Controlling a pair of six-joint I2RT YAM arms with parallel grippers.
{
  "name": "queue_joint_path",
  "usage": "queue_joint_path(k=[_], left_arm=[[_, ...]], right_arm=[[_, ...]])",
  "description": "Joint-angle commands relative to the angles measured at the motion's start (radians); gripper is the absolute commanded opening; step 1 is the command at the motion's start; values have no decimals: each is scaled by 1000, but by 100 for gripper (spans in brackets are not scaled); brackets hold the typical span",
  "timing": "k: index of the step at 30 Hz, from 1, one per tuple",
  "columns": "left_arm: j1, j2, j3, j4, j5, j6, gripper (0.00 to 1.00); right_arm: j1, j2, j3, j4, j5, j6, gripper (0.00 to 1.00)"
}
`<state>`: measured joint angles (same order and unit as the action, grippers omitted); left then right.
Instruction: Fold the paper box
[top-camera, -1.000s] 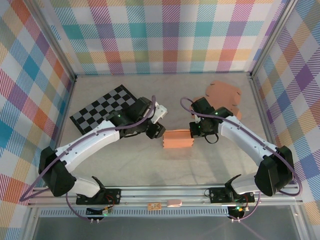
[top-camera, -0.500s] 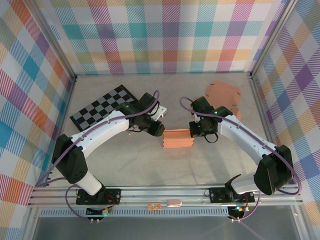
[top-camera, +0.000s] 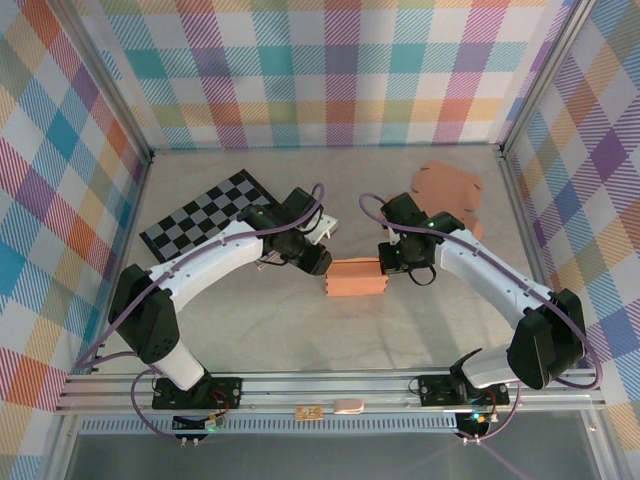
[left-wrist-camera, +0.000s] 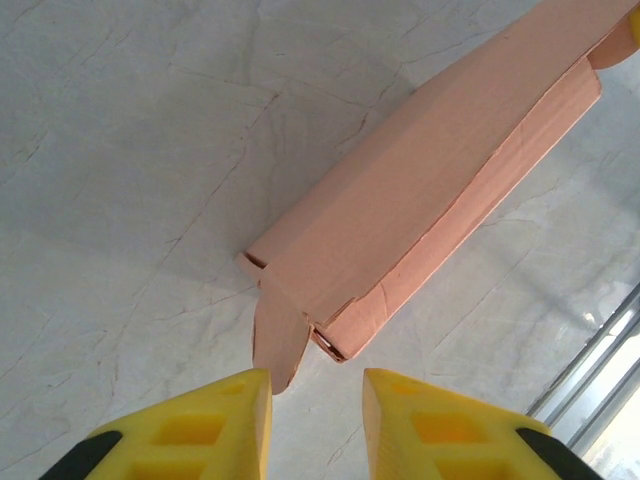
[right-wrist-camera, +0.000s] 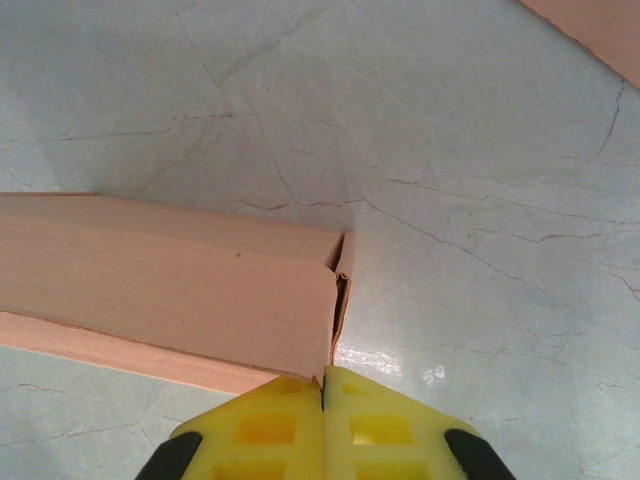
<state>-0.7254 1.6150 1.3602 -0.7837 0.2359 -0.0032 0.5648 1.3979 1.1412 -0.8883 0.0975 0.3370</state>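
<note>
The salmon-pink folded cardboard box (top-camera: 357, 277) lay mid-table between the arms, its loose left end flap (left-wrist-camera: 280, 345) poking out, its right end cut off in the left wrist view. The left gripper (left-wrist-camera: 316, 388) stood slightly open just off that flap, gripping nothing. The right gripper (right-wrist-camera: 323, 384) was closed tight at the box's right end; whether on a sliver of card, I couldn't tell.

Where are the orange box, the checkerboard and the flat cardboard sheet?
orange box (top-camera: 357, 277), top external view, middle of its top face.
checkerboard (top-camera: 203, 218), top external view, centre of the board.
flat cardboard sheet (top-camera: 450, 185), top external view, its middle.
</note>
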Motion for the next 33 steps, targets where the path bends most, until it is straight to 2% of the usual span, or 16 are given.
queue_joint_path(k=[1, 7, 15, 23, 33], left_arm=[[-17, 16, 16, -6, -16, 18, 28], [-34, 22, 5, -5, -38, 15, 25], [-60, 33, 24, -12, -92, -15, 14], [-63, 30, 18, -17, -109, -162, 2], [-64, 41, 30, -21, -63, -319, 1]], right_arm=[[8, 10, 22, -36, 5, 20, 2], [9, 9, 23, -36, 7, 23, 2], [9, 9, 26, -38, 12, 24, 2], [12, 10, 22, -35, 18, 43, 2], [15, 15, 22, -35, 29, 58, 2]])
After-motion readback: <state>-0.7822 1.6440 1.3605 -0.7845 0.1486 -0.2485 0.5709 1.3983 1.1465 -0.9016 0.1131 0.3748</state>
